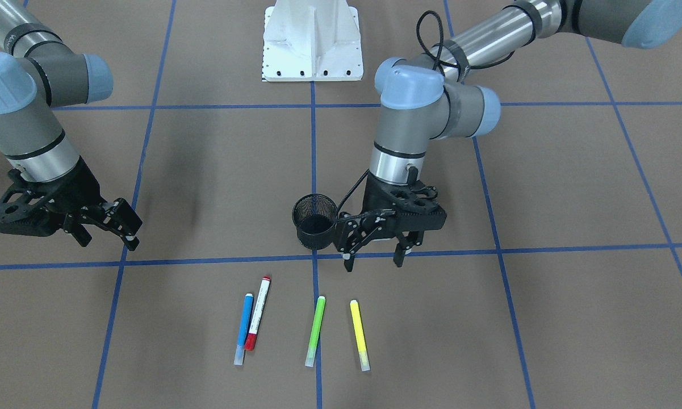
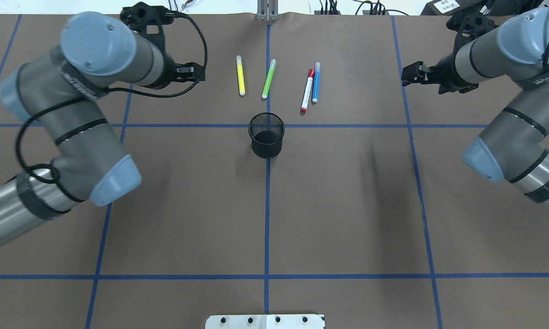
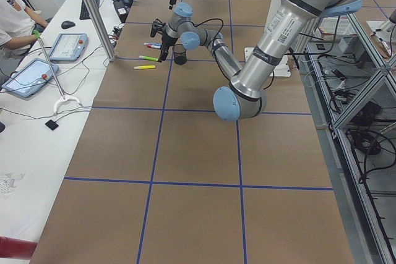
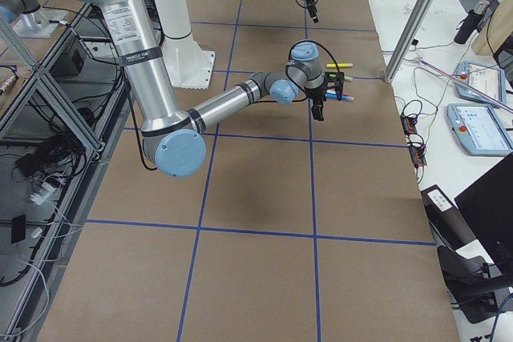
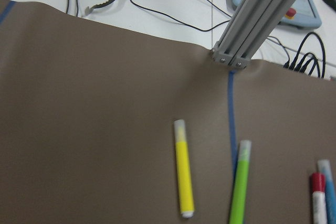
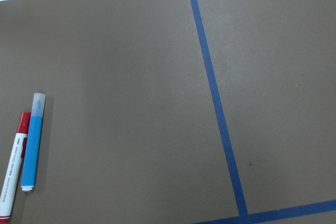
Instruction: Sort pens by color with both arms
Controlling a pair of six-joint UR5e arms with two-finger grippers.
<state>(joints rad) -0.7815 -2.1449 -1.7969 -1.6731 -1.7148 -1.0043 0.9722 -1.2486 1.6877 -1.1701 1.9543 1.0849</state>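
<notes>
Four pens lie in a row on the brown table: blue (image 1: 243, 328), white with red ends (image 1: 258, 312), lime green (image 1: 316, 330) and yellow (image 1: 359, 335). In the overhead view they are yellow (image 2: 240, 76), green (image 2: 268, 79), white-red (image 2: 306, 91) and blue (image 2: 316, 82). My left gripper (image 1: 373, 261) is open and empty, hovering beside the yellow pen's side of the row (image 2: 194, 73). My right gripper (image 1: 107, 241) is open and empty, well off to the blue pen's side (image 2: 409, 77). The left wrist view shows yellow (image 5: 183, 174) and green (image 5: 239, 187); the right wrist view shows blue (image 6: 32, 142).
A black mesh cup (image 2: 266, 135) stands upright on the centre line, just robot-side of the pens and close to my left gripper in the front view (image 1: 315, 221). The white pedestal (image 1: 312, 42) is at the robot's base. Blue tape lines (image 2: 268, 205) grid the table.
</notes>
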